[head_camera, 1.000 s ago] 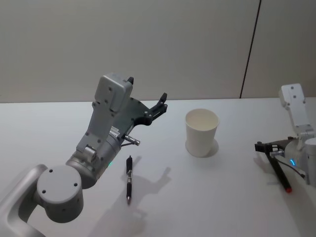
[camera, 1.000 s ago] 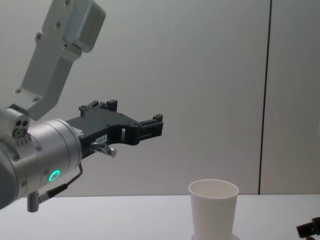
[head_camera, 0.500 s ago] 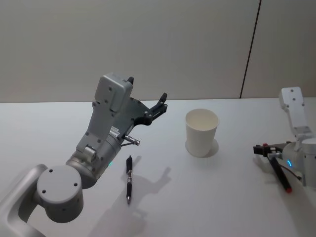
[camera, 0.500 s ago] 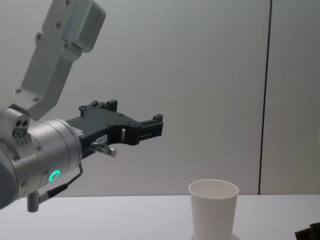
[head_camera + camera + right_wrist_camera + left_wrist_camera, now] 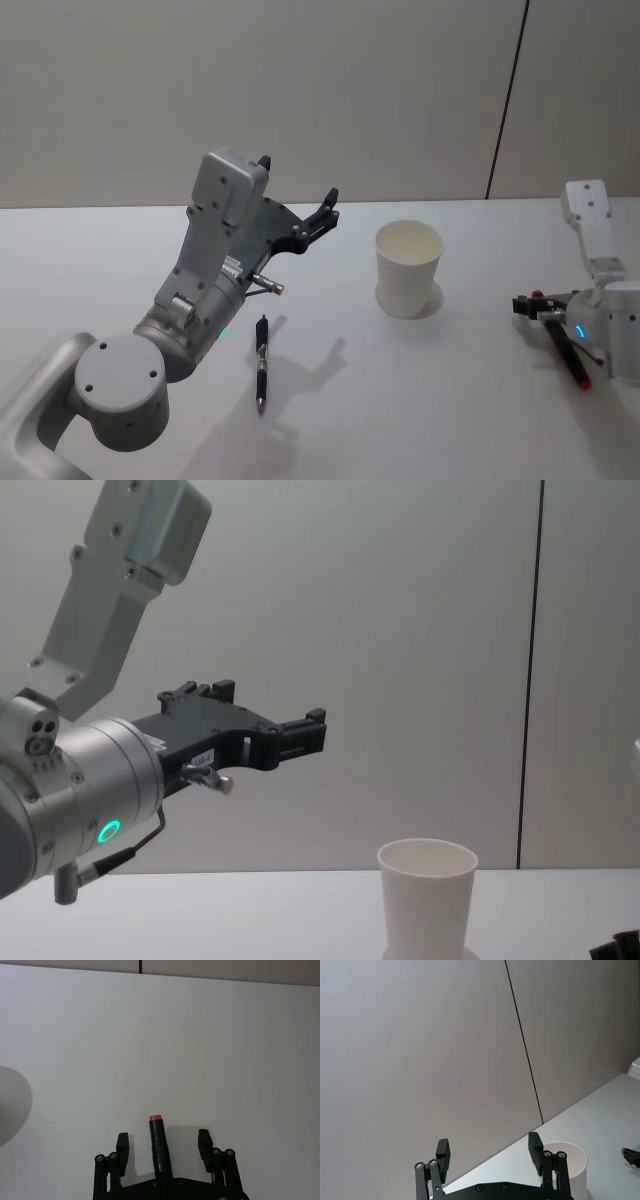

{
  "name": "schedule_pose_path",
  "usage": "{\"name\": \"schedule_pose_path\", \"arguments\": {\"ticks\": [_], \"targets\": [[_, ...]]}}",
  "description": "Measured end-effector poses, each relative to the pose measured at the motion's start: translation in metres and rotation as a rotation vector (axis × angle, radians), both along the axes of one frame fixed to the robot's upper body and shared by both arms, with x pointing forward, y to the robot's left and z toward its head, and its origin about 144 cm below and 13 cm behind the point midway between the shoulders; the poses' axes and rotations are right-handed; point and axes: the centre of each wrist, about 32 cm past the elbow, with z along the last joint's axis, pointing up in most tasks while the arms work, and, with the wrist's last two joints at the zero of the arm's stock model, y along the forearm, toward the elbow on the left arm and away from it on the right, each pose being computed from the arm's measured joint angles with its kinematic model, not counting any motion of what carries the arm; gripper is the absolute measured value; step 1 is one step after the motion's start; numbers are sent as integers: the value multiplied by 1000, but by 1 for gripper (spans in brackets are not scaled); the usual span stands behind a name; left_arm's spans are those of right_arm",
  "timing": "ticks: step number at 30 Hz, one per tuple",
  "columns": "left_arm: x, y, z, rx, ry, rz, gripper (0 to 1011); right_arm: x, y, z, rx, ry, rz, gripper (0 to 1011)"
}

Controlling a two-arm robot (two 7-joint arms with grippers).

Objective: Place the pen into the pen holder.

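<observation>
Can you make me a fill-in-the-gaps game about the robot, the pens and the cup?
The paper cup is coloured ___. The black pen lies flat on the ___. The other pen, between the right claw's fingers, has a ___ end. The left claw, up in the air, is wide ___.
Missing words: white, table, red, open.

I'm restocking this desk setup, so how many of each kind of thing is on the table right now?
Pens: 2, a black pen lying to the left of the cup, and a red-tipped pen between the right gripper's open fingers.
Cups: 1, a white paper cup.
Total: 3.
</observation>
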Motion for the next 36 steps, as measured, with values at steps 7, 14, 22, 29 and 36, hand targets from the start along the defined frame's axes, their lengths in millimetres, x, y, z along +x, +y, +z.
{"name": "schedule_pose_path", "arguments": {"ticks": [7, 14, 22, 29, 36], "targets": [[0, 0, 0, 0, 0, 0, 1004, 2, 1, -3, -2, 5, -3, 692], [0, 0, 0, 0, 0, 0, 1004, 4, 1, -7, -5, 13, -8, 476], [0, 0, 0, 0, 0, 0, 1004, 6, 1, -11, -6, 20, -13, 226], [0, 0, 0, 0, 0, 0, 1004, 7, 1, -13, -5, 19, -15, 181], [0, 0, 0, 0, 0, 0, 1004, 6, 2, -14, 1, 1, -10, 181]]}}
